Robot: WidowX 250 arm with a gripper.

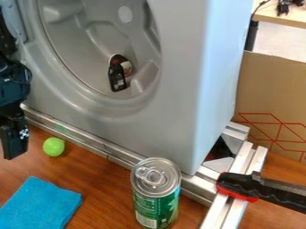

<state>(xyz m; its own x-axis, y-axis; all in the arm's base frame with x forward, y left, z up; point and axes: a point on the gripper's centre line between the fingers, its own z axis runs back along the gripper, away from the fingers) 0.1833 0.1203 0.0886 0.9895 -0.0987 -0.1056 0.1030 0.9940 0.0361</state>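
Observation:
The black gripper [15,139] hangs at the left edge, pointing down over the wooden table, close to the grey machine's front. Just right of it, a small green ball [53,146] lies on the table beside the metal rail. Below the gripper is a folded blue cloth [40,205]. A green can [155,197] with a silver top stands upright at the lower middle, near the rail. Inside the grey machine's round opening, a dark bottle-like item [118,74] rests on the lower inner wall.
The large grey machine [173,112] fills the upper middle, with a metal rail [90,142] along its base. At the lower right, a black and red clamp handle [239,187] lies across the metal frame. A cardboard panel [272,94] stands behind at right.

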